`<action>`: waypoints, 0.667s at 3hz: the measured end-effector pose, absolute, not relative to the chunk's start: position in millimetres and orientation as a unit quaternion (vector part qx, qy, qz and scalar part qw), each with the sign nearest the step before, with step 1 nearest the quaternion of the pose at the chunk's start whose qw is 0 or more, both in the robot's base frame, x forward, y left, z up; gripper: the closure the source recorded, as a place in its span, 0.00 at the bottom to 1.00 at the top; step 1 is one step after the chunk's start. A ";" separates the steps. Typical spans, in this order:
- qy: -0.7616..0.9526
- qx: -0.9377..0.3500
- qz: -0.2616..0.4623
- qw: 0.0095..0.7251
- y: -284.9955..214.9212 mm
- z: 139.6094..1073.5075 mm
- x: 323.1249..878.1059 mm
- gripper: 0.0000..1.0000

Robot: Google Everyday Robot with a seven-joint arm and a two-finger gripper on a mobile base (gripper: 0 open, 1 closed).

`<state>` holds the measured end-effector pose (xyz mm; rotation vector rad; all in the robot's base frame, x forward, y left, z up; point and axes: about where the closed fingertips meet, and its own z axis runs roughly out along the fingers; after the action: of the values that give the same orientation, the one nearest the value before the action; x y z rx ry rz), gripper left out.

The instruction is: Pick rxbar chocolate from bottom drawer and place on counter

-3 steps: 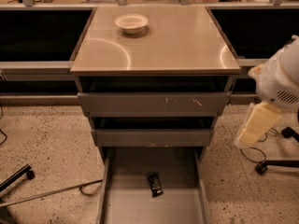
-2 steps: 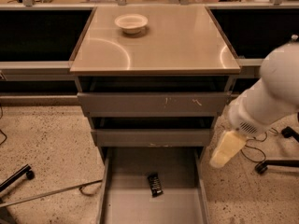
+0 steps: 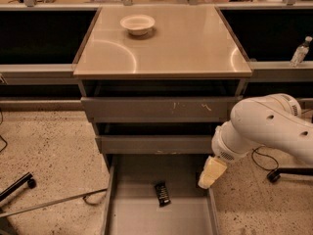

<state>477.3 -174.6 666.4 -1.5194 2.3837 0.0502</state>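
Observation:
The rxbar chocolate (image 3: pixel 162 194), a small black bar, lies flat on the floor of the open bottom drawer (image 3: pixel 146 219), near its middle. The beige counter (image 3: pixel 186 43) tops the cabinet above. My gripper (image 3: pixel 211 173), pale yellow at the end of the white arm, hangs over the drawer's right wall, right of the bar and a little above it, apart from it.
A white bowl (image 3: pixel 137 24) sits on the counter's far left part. Two upper grey drawers (image 3: pixel 156 109) are slightly out above the open one. A water bottle (image 3: pixel 299 52) stands on the right ledge. Cables and a chair base lie on the speckled floor.
The arm has swung in from the right edge and down to the left; the gripper now hangs at the bottom drawer's right wall. The bar has not moved.

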 end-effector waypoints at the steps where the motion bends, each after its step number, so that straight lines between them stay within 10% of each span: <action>1: 0.833 -0.531 0.018 0.157 -174.5 666.2 477.1 0.00; 2: 0.845 -0.505 0.043 0.172 -168.8 634.5 464.1 0.00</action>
<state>464.1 -168.8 634.5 -1.4328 2.3967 0.1228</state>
